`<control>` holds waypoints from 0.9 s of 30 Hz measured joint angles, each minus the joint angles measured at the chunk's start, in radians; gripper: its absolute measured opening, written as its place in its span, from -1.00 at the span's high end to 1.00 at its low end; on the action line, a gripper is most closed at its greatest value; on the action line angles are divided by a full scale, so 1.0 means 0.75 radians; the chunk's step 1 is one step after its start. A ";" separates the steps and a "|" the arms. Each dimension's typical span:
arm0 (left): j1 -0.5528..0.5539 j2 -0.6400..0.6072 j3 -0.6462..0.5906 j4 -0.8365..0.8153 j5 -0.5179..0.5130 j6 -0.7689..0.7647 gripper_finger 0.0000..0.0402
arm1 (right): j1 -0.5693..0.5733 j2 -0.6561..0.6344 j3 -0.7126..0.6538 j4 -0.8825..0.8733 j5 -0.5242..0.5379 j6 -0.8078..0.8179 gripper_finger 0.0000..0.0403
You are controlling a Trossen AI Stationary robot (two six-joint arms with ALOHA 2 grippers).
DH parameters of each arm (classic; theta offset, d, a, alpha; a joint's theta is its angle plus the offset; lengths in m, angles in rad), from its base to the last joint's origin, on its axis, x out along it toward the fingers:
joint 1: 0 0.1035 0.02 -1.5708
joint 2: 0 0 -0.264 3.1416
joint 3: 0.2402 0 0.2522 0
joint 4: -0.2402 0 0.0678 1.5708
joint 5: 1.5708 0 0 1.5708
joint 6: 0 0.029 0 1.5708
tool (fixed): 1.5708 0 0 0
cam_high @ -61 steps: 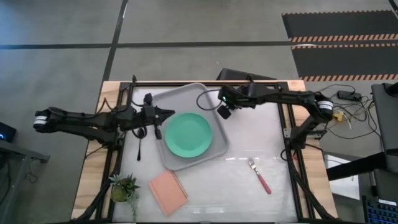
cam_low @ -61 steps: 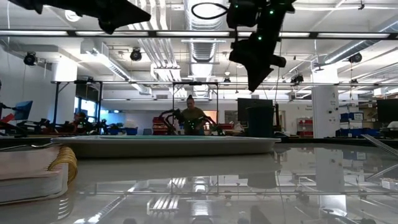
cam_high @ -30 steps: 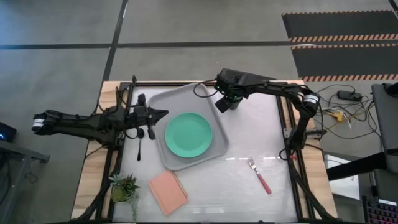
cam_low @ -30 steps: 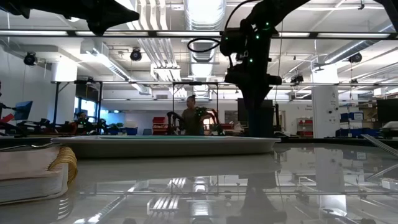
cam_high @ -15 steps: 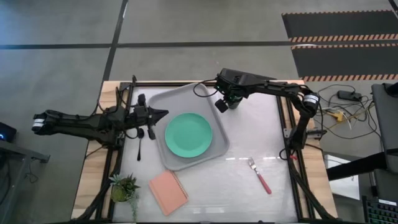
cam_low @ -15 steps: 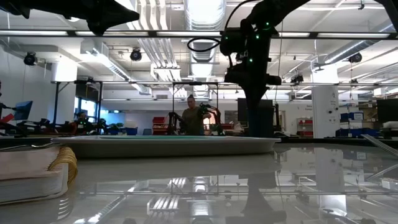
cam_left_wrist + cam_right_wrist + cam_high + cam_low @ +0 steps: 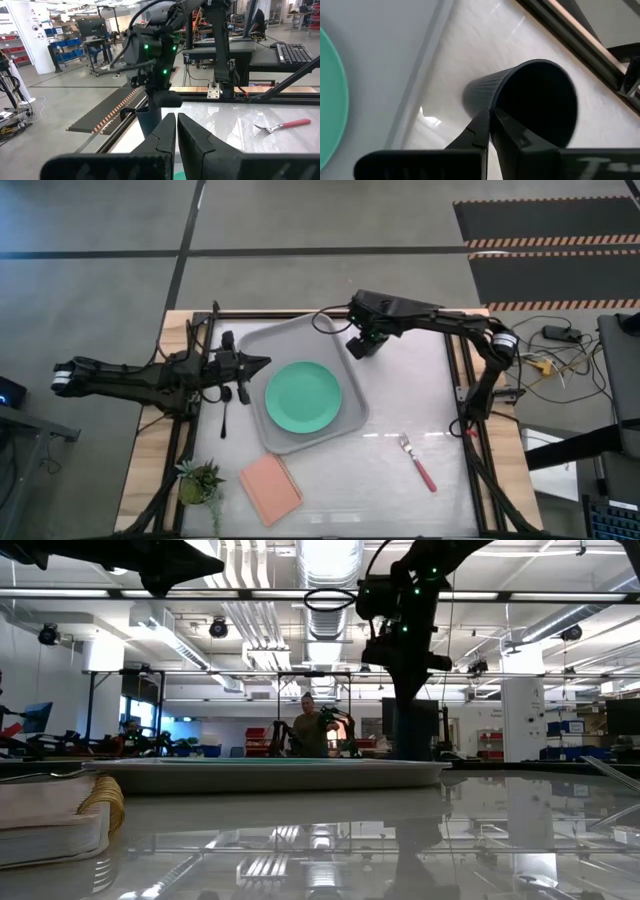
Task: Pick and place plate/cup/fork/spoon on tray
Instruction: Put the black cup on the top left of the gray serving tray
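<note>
Nearest the tray (image 7: 262, 340), a pink pad (image 7: 270, 488) and small plant (image 7: 199, 480); the fork (image 7: 418, 462) lies well right of it. The green plate (image 7: 303, 396) sits on the tray. The spoon (image 7: 226, 408) lies just left, under the left gripper (image 7: 262, 361), fingers together, empty. Beyond the tray's far right corner, the right gripper (image 7: 491, 120) fingers pinch the black cup (image 7: 530, 102) rim above bare tabletop (image 7: 410, 395).

Right fingers (image 7: 154, 111) pinch cup (image 7: 149, 120) rim; fork (image 7: 283, 125) on the near side.

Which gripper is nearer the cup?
Right. The right gripper is pinching the cup by its rim; the left gripper waits across the tray.
</note>
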 joint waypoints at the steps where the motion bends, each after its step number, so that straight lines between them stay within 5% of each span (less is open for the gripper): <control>1: 0.000 0.000 0.000 0.000 0.000 0.000 1.00 | 0.001 -0.007 0.000 0.002 0.000 0.000 0.96; 14: 0.000 0.000 0.000 0.000 0.000 0.000 1.00 | 0.044 -0.025 0.006 0.081 0.035 -0.033 0.96; 27: 0.001 0.000 -0.001 0.004 0.000 0.003 1.00 | 0.078 0.010 0.085 0.409 0.018 -0.269 0.96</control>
